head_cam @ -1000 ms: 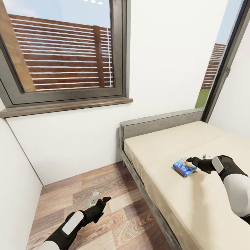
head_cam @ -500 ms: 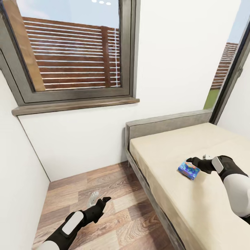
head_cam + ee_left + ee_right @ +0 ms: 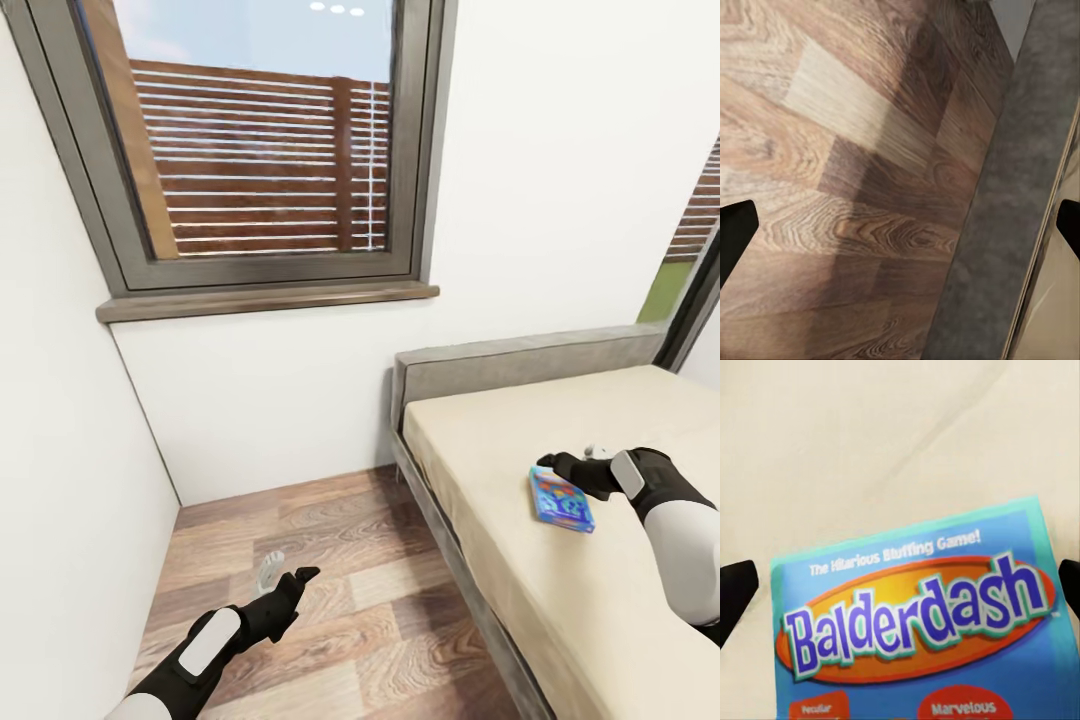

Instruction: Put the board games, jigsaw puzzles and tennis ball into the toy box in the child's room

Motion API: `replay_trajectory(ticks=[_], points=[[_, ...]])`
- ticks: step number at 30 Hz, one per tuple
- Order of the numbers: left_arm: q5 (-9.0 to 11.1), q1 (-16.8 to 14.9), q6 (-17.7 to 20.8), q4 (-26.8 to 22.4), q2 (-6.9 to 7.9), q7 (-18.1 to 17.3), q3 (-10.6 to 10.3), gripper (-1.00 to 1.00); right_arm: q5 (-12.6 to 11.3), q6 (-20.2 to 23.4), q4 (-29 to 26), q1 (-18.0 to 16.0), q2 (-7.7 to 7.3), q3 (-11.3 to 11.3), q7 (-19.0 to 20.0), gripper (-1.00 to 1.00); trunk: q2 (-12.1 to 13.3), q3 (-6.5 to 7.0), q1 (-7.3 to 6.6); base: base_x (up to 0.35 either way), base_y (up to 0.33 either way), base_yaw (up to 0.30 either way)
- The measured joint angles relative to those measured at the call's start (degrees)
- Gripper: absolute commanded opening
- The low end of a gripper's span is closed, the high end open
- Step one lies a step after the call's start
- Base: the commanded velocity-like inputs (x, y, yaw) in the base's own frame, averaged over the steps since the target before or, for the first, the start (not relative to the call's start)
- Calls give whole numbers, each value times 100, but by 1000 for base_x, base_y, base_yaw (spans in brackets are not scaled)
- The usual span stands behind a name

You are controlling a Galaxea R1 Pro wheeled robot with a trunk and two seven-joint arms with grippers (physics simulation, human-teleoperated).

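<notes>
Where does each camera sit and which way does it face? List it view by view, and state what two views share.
Head view: on the robot's head, looking forward and down at the window wall, wooden floor and beige bed; both arms show.
Left wrist view: beside the left gripper, facing the floor and the bed's grey frame; dark fingertips show.
Right wrist view: beside the right gripper, facing the blue "Balderdash" board game box.
Shared: head and right wrist views both show that box.

board game [image 3: 919,622] lower edge cropped, bed [image 3: 600,420] cut off
</notes>
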Motion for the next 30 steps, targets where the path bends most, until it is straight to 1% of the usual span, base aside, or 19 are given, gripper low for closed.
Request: replay_trajectory(ticks=[10, 30], points=[[-2, 0, 0, 0, 1, 0, 0, 100, -5, 3, 0, 0, -9, -1, 1, 100, 0, 0, 0, 0, 0, 55], [-1, 6, 0, 0, 4, -4, -4, 100, -5, 32, 0, -2, -17, -1, 1, 100, 0, 0, 0, 0, 0, 8]])
